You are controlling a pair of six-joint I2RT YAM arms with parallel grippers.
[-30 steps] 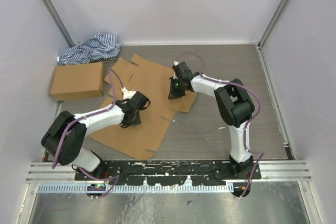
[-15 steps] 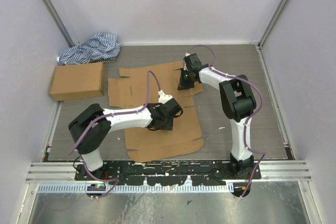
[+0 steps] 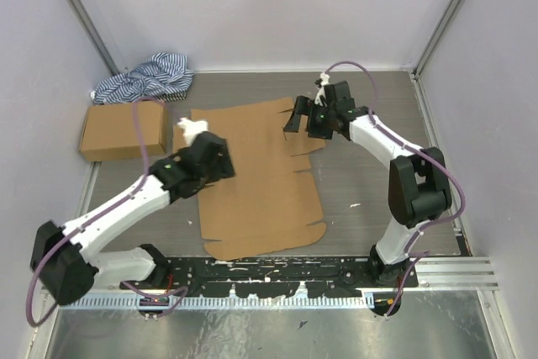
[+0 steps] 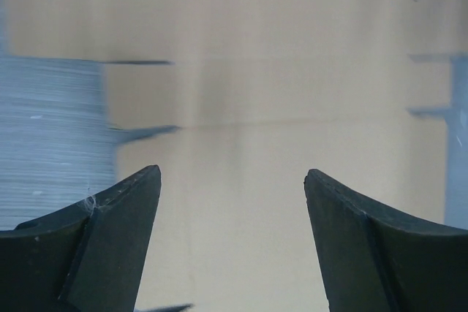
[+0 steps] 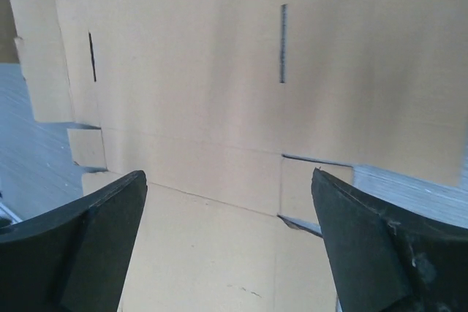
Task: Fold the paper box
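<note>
**A:** We've got the paper box (image 3: 256, 182) lying flat and unfolded on the counter (image 3: 370, 182), just to the right of the ready-made box (image 3: 123, 129).

**B:** And both our arms are over it. Our left pincer (image 4: 232, 174) is spread wide with nothing between the fingers, above the side of the sheet nearest the ready-made box.

**A:** Same for our right pincer (image 5: 228, 177): spread wide, gripping nothing, over the corner flaps farthest from the ready-made box.

**B:** How do we reckon it handles?

**A:** Light, thin card, we'd say. It looks stiff across each panel but ready to hinge along the pressed creases. It's likely to skate on the counter if we push from one side only.

**B:** So where do we take hold?

**A:** Flat as it lies, there's no pinching the middle. We'd take an outer flap by its free edge, close to a crease, while the other pincer pins the main panel. We'd keep clear of the slits and small tabs, which look likeliest to tear or buckle.
</note>
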